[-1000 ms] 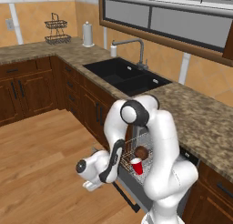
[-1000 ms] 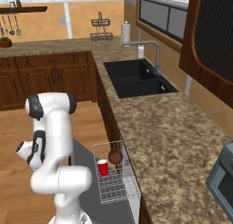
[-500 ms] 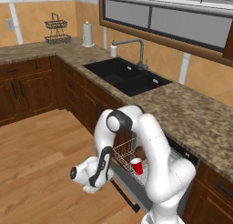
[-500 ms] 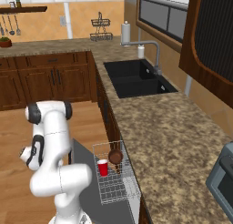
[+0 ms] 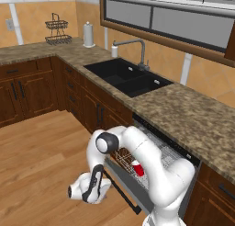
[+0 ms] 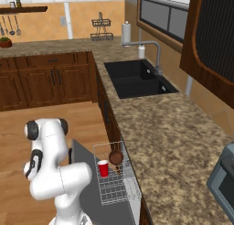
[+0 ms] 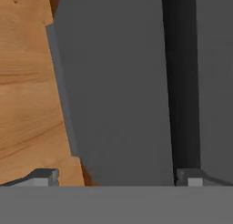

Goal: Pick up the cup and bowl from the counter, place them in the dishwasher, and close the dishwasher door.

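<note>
1. Kitchen with wooden floor (image 5: 41, 151), dark brown cabinets (image 6: 50, 80), and speckled granite counter (image 6: 178, 146) in an L shape, black sink (image 5: 126, 78) set in it with a faucet (image 5: 137, 53).
2. Under the counter, dishwasher (image 5: 172, 154) open, door (image 6: 89, 174) dropped down, white rack (image 6: 116, 180) pulled out over it.
3. In the rack: cup (image 6: 103, 168) standing upright, mouth up; bowl (image 6: 116, 157) just beside it, tipped on edge toward the sink side.
4. From the left base view, cup (image 5: 137, 168) also seen in the rack, partly behind the white arm.
5. Arm folded low in front of the door, elbow up, hand down near the floor at the door's outer edge.
6. Tool (image 7: 118, 177) spread wide: one fingertip (image 7: 43, 176) over the floor past the door's edge, the other at the black handle (image 7: 182, 82).
7. Nothing held between the tips; grey door panel (image 7: 118, 82) right ahead of them, close.
8. Black bar handle (image 5: 121, 193) along the door's outer edge, beside the hand in the left base view.
9. On the far counter: wire basket (image 5: 57, 32) and paper towel roll (image 5: 88, 34).
10. Grey toaster oven (image 6: 222, 180) at the near right counter end.
</note>
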You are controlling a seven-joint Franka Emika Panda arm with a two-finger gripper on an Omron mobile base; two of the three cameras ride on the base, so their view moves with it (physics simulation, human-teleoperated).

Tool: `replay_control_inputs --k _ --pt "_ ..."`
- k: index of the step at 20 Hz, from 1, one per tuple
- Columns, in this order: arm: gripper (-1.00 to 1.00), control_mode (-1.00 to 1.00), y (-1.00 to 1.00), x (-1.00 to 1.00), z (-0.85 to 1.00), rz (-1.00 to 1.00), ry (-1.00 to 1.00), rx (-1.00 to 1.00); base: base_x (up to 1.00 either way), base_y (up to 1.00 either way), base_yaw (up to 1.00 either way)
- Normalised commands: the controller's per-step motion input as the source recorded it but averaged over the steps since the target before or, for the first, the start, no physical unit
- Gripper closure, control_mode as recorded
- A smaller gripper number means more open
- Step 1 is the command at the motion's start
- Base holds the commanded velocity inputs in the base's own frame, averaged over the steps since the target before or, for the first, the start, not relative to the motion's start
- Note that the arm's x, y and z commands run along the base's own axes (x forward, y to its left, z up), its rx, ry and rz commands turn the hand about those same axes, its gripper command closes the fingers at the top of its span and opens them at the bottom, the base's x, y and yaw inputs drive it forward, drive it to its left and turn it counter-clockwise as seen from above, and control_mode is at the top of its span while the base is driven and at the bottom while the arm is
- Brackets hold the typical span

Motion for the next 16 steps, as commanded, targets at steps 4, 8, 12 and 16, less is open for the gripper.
replay_control_inputs --k 4,8,12,16 --pt "-1.0 -1.0 -0.42 0.44 -0.37 0.0 0.14 -0.25 0.0 0.0 0.0" --pt "-1.0 -1.0 -0.78 0.45 -0.17 -0.03 0.07 -0.19 0.0 0.0 0.0" --pt "-1.0 -1.0 -0.99 0.43 -0.09 -0.02 0.05 -0.11 0.0 0.0 0.0" --pt "-1.0 -1.0 -0.99 0.0 0.23 0.0 -0.01 0.0 0.0 0.0 0.0"
